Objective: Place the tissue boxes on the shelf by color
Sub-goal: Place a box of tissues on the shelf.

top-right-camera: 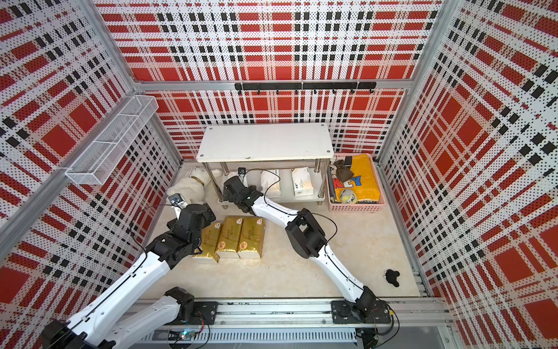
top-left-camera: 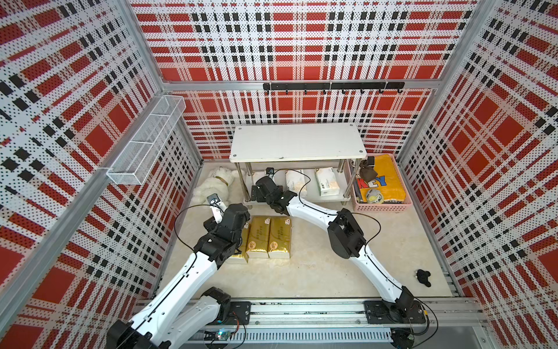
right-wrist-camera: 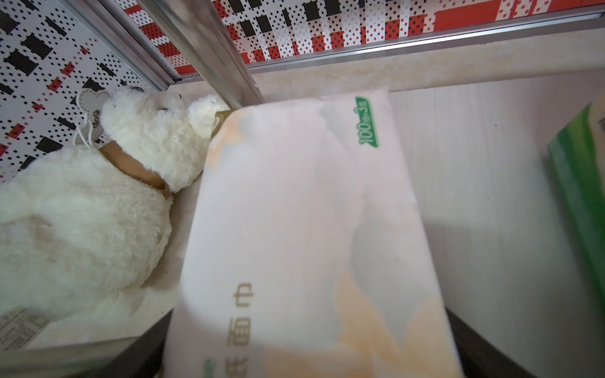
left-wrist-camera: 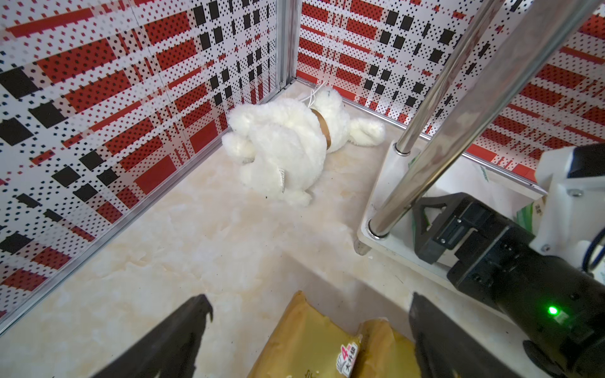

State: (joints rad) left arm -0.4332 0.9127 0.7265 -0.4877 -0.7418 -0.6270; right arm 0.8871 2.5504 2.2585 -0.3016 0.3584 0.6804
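Three gold tissue boxes point(top-left-camera: 280, 238) point(top-right-camera: 229, 237) lie side by side on the floor in front of the shelf point(top-left-camera: 297, 142) point(top-right-camera: 265, 140). My left gripper point(left-wrist-camera: 309, 301) hangs open just over the leftmost gold one point(left-wrist-camera: 311, 340), touching nothing. Two white tissue boxes point(top-left-camera: 326, 181) point(top-right-camera: 270, 181) lie on the lower board point(right-wrist-camera: 474, 196). My right gripper point(right-wrist-camera: 307, 327) point(top-left-camera: 259, 187) reaches into the left end of that tier. A third white peach-printed pack point(right-wrist-camera: 304, 212) rests on the board between its spread fingers. The top board is bare.
A white plush dog point(top-left-camera: 214, 187) point(left-wrist-camera: 288, 147) lies left of the shelf, against its chrome leg point(left-wrist-camera: 458, 131). A pink crate point(top-left-camera: 380, 205) full of items stands at the right. A wire basket point(top-left-camera: 145, 142) hangs on the left wall. A small black object point(top-left-camera: 422, 276) lies front right.
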